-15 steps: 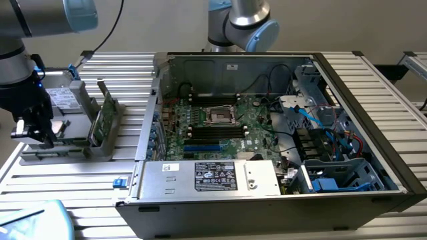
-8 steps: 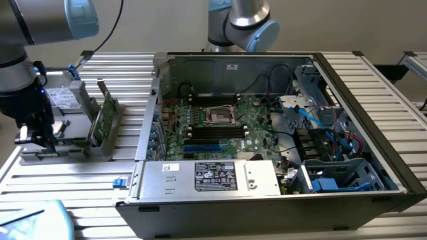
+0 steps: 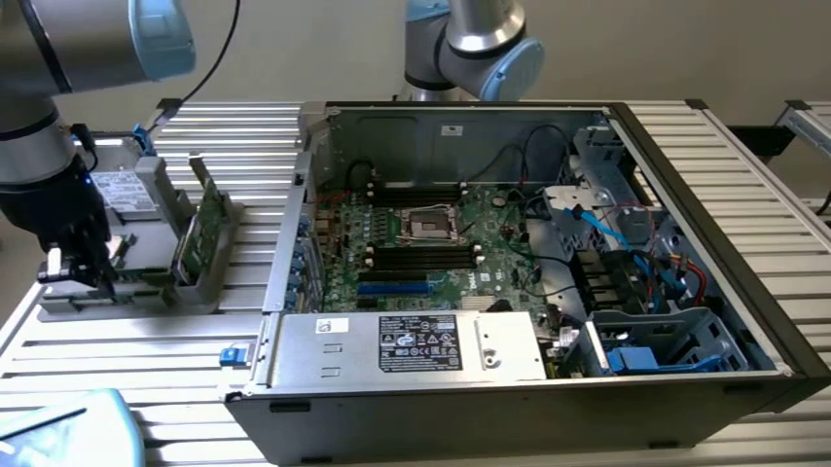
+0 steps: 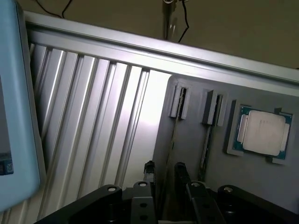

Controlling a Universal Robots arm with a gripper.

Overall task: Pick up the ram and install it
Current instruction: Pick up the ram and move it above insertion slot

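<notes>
Both halves of this job remain undone, as I judge it: nothing is lifted and nothing is seated. My claw hangs low over the grey parts holder, which sits on the slatted table at the exterior view's left, just beside the open computer case. In the wrist view my claw has its two fingers apart with nothing clamped between them. The ram stands on edge in a slot of the holder, and its thin dark line runs toward the gap between my fingers; I cannot tell whether either finger touches it. A second thin board stands in the neighbouring slot, and the square silver processor lies beyond that. Over in the case, the motherboard lies bare, and the black memory slots near the processor socket look unfilled.
</notes>
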